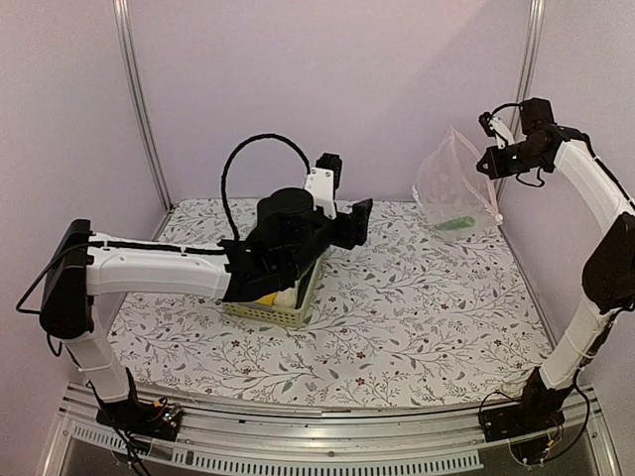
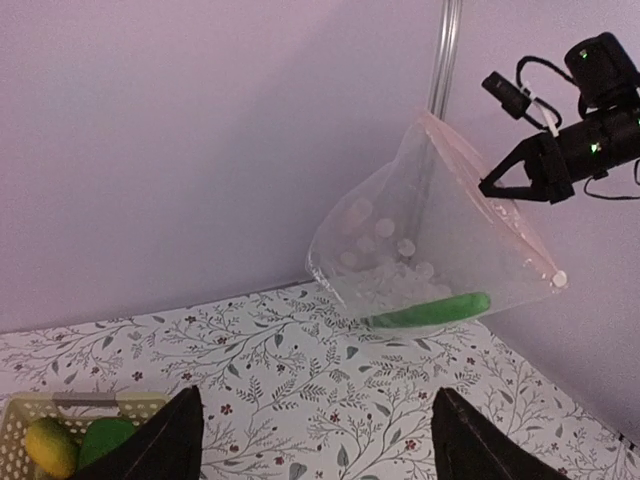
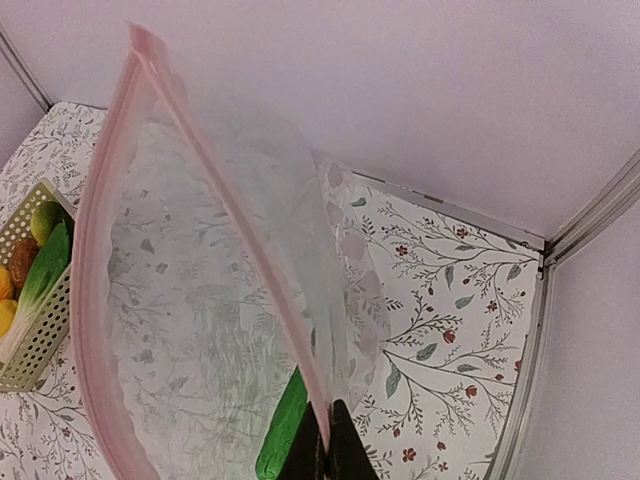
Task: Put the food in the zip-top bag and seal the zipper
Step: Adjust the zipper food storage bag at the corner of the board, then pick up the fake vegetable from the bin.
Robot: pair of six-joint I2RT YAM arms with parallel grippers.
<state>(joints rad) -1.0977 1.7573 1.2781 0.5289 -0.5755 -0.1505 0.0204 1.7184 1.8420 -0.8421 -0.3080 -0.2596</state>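
My right gripper (image 3: 327, 447) is clamped on the zipper (image 3: 90, 250) of the bag (image 1: 451, 183), holding it raised over the desk's far right corner, cucumber (image 2: 430, 310) inside. My left gripper (image 2: 315, 430) gapes empty near the basket (image 1: 268, 312) of food (image 3: 45, 265), left of centre.
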